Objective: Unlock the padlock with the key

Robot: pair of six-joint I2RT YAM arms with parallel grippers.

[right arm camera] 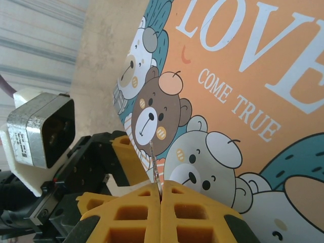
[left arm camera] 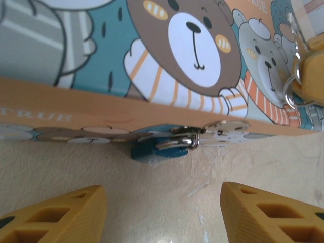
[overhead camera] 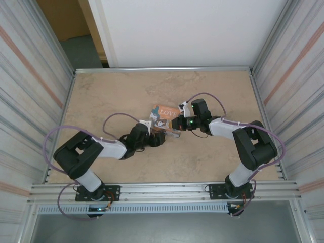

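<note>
A small blue padlock (left arm camera: 152,151) hangs from a metal hasp (left arm camera: 188,139) on the front edge of a bear-printed box (left arm camera: 197,45), resting on the table. My left gripper (left arm camera: 161,195) is open just in front of the padlock, with bare table between its yellow fingers (left arm camera: 61,212). Above the box lid, my right gripper (right arm camera: 161,186) is shut on the key (right arm camera: 154,159), whose thin blade points up out of the pads. In the left wrist view the right gripper's fingers (left arm camera: 310,66) show over the lid with a key ring (left arm camera: 290,95) hanging from them.
The box (overhead camera: 163,110) lies mid-table with both grippers meeting at its near edge: the left gripper (overhead camera: 154,135) and the right gripper (overhead camera: 175,124). Ribbed metal walls (overhead camera: 30,91) close in the table on both sides. Cables loop off both arms.
</note>
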